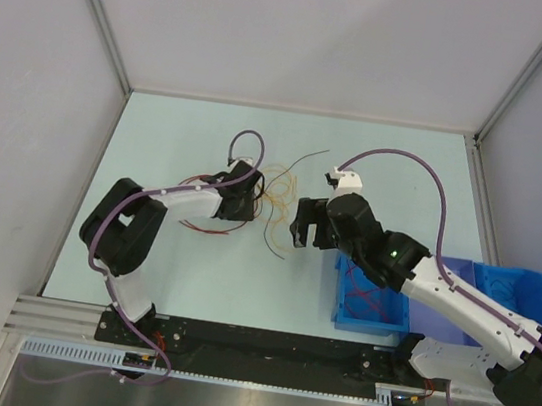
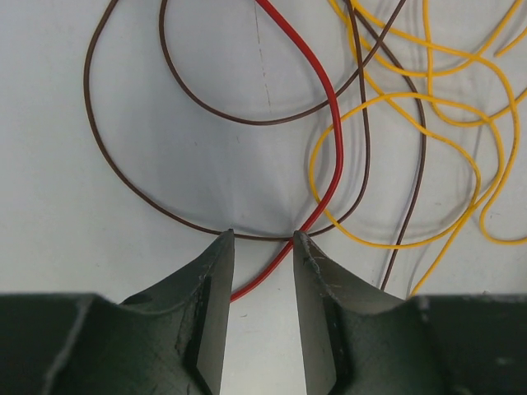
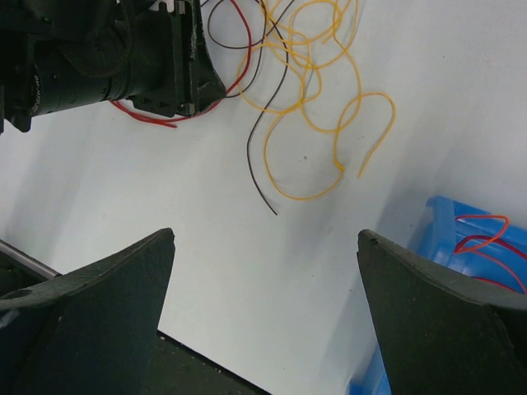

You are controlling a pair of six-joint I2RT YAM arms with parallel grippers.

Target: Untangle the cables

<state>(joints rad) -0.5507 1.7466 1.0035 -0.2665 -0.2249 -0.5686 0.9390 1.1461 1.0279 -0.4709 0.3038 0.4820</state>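
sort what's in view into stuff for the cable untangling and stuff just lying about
For the job: red cable, brown cable, yellow cables, left gripper, right gripper, blue bin.
Just lying about: mauve hose on the arm.

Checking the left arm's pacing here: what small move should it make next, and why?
Probably close the left gripper on the red wire. Its jaws stand apart, and the red wire runs between the fingers, crossing a brown wire at the tips. The right gripper hangs wide open and empty, so nothing is held yet.
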